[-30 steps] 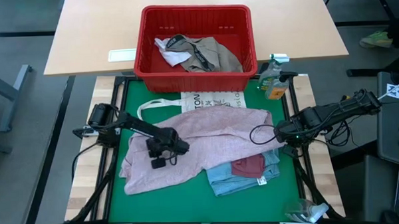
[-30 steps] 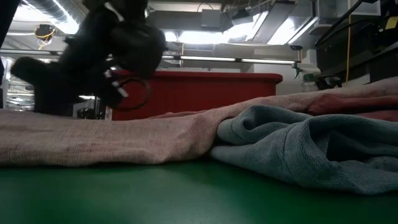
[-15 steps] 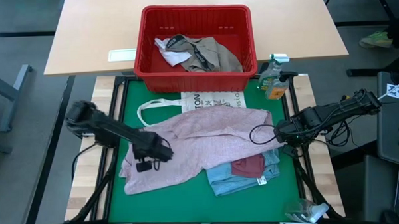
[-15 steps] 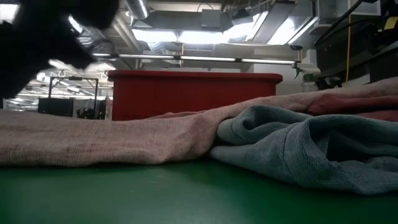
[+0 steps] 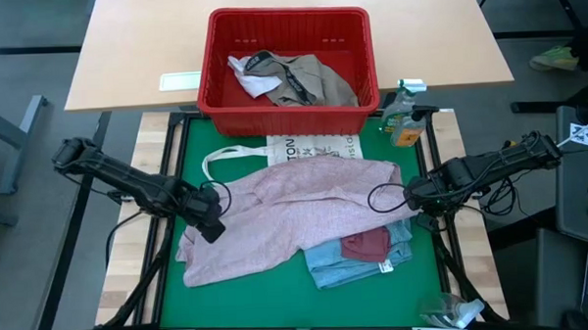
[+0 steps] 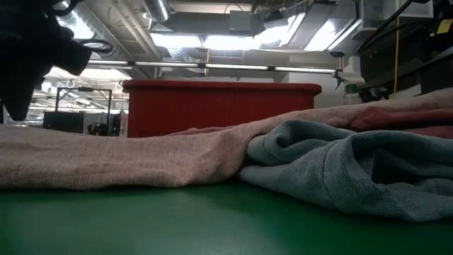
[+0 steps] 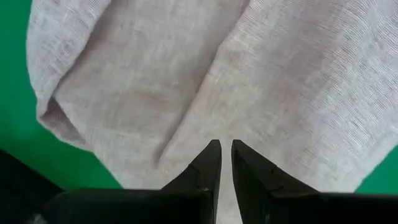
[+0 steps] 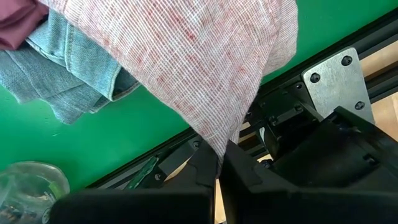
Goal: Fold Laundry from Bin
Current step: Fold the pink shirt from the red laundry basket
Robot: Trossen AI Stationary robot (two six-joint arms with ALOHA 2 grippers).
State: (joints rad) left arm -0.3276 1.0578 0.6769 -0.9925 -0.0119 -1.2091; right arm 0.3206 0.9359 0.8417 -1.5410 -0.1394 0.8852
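A pale pink garment (image 5: 286,219) lies spread over the green mat, partly covering a light blue piece (image 5: 337,266) and a maroon piece (image 5: 365,245). My left gripper (image 5: 211,225) hovers above the garment's left part (image 7: 155,93), pointing down, its fingers shut to a thin slit with nothing between them. At the mat's right edge, my right gripper (image 5: 410,195) is shut on the pink garment. The red bin (image 5: 208,90) stands beyond the mat and holds khaki-grey (image 5: 315,78) and white (image 5: 247,74) cloth. My right gripper pinches the pink garment's right corner (image 8: 227,134) between its two fingers, coming from above and pointing down. The corner is raised off the mat over the table's right frame rail. From it the cloth slopes down to the pile on the mat.
A white tote bag (image 5: 313,147) lies flat between the bin and the pink garment. A spray bottle (image 5: 403,122) stands at the far right corner, and a clear plastic thing (image 5: 446,312) sits at the near right. Bare green mat (image 5: 240,304) shows along the near edge.
My left gripper has gone from the middle of the pink garment toward the table's left edge, rising and rolling about its own axis as the arm drew back. The pink garment has kept its place.
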